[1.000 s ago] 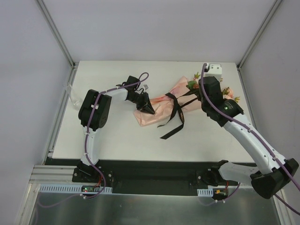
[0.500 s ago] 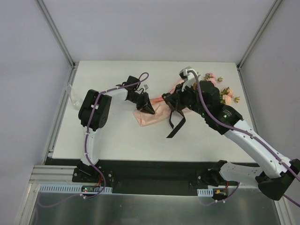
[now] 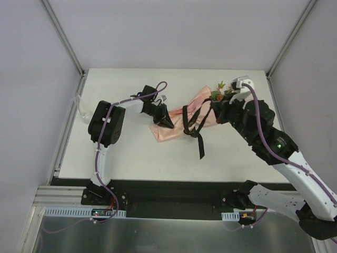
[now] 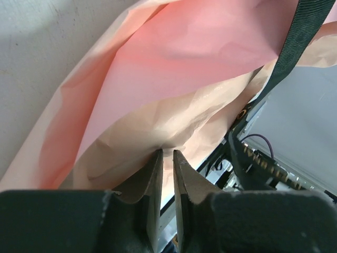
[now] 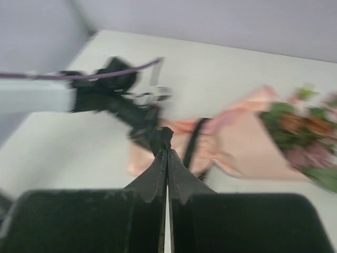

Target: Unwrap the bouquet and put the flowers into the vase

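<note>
**Ribbon Release**

The right gripper (image 5: 167, 154) is clamped shut on the black ribbon (image 5: 160, 138). The left gripper (image 4: 167, 154) pinches the pink paper (image 4: 174, 63) at the stem end. The bouquet (image 3: 176, 129) lies mid-table, wrapped. The next move likely requires drawing the ribbon clear. The top view alone shows the ribbon's dangling tail. The left wrist view shows the paper pinch.

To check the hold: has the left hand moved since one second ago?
No. The left hand stays in place near the middle of the table, pinching the pink paper.
</note>
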